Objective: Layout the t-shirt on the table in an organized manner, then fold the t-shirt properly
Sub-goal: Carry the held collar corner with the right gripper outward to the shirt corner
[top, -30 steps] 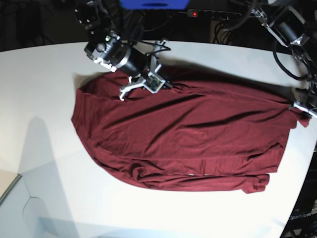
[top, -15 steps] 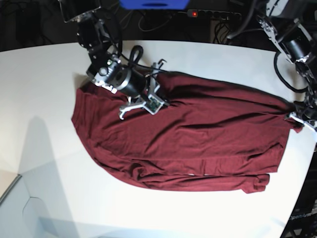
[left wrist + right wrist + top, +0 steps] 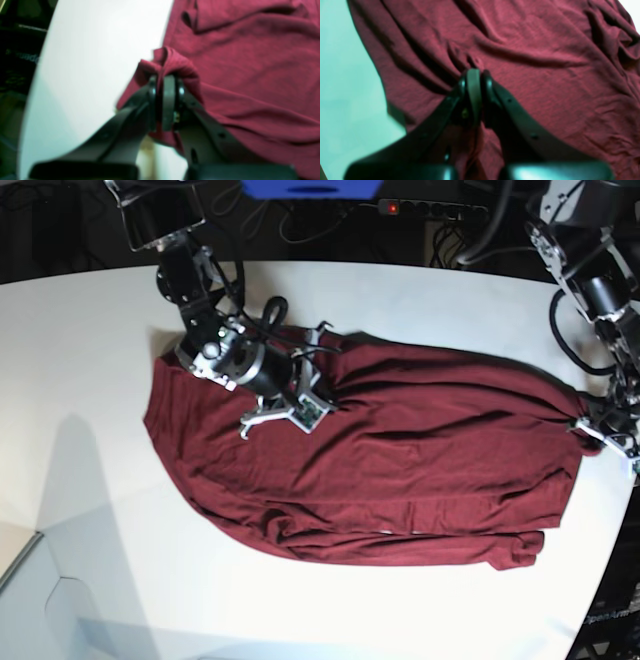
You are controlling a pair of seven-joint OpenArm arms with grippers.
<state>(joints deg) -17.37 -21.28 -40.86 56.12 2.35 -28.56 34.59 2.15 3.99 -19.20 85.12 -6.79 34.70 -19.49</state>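
Observation:
The dark red t-shirt [image 3: 400, 470] lies crumpled and spread sideways across the white table [image 3: 100, 330]. My right gripper [image 3: 322, 392] sits at the shirt's far edge, shut on a pinched fold of the fabric [image 3: 532, 75]; in the right wrist view its closed tips [image 3: 473, 75] meet where creases run together. My left gripper [image 3: 590, 428] is at the shirt's right end near the table's edge. It is shut on a bunched corner of the shirt [image 3: 250, 62], which wraps over its tips [image 3: 166, 82] just above the tabletop [image 3: 95, 50].
A power strip [image 3: 430, 208] with a red light, cables and a blue object [image 3: 310, 188] lie behind the table. The table's curved edge [image 3: 600, 580] runs close to my left gripper, with dark floor [image 3: 20, 62] beyond it. Bare white tabletop [image 3: 300, 610] extends in front of the shirt.
My right arm has moved toward the near side, carrying the shirt's far edge over the body of the shirt. My left gripper has shifted slightly nearer with its corner.

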